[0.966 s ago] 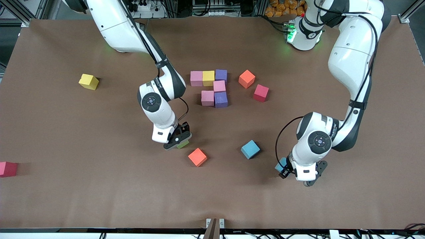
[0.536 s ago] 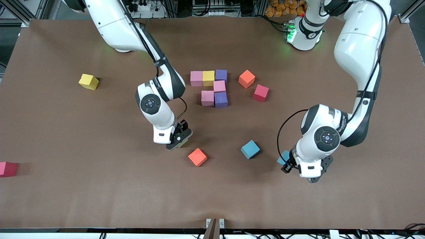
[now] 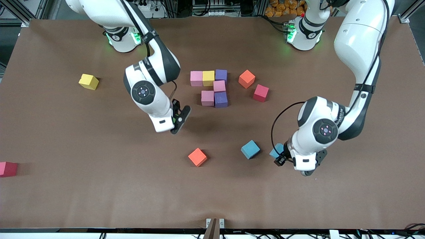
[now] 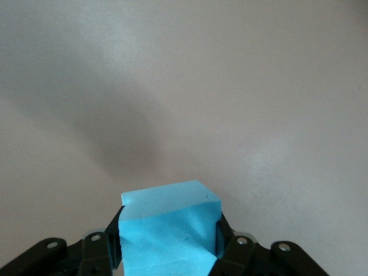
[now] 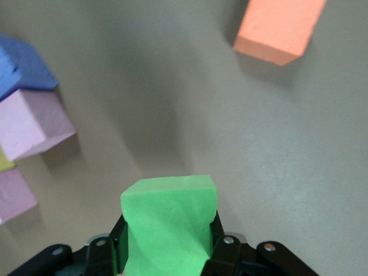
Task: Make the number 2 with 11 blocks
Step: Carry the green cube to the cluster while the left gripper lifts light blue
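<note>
We carry both cubes toward the half-built number 2 [image 3: 211,87]: right pincer [image 5: 167,244] clamped on the green block [image 5: 168,221], left pincer [image 4: 169,244] clamped on a light blue block [image 4: 169,230], each needing a snug, touching placement.

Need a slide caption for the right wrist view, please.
Right claw shut on the green block, above the table.

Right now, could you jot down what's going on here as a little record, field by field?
Started figure: six touching blocks, pink, yellow, purple, pink, pink, purple
Right gripper: shut on green block, up over the table near the figure
Left gripper: shut on light blue block, beside another light blue block
Loose orange blocks: one beside the figure, one nearer the camera
Other cubes: yellow cube, red cubes
</note>
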Tool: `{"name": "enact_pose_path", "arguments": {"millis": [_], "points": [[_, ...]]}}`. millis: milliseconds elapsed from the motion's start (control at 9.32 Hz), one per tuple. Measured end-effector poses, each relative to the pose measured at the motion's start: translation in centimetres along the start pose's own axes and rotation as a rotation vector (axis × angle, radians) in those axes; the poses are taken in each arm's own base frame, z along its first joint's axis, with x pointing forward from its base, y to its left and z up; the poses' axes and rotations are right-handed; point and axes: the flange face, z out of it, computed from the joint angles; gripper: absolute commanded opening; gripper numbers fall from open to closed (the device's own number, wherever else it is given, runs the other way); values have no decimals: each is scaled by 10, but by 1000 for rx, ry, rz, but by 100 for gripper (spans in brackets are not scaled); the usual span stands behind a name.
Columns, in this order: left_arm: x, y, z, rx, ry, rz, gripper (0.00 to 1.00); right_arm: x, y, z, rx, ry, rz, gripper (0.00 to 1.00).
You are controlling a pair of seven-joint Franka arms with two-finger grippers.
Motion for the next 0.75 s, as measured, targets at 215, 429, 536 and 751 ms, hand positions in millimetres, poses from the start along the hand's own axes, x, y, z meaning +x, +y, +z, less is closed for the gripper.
{"name": "enact_pose_path", "arguments": {"millis": [215, 429, 536, 751], "points": [[-19, -6, 0, -27, 15, 28, 0, -5, -25, 18, 3, -55, -143, 0], [-37, -3, -3, -25, 20, 99, 0, 5, -53, 33, -55, -97, -307, 0], [-51, 2, -1, -24, 17, 139, 0, 13, -76, 45, -78, -87, -372, 0], [-67, 9, 1, -39, 31, 183, 0, 17, -114, 78, -106, -48, -464, 0]]}}
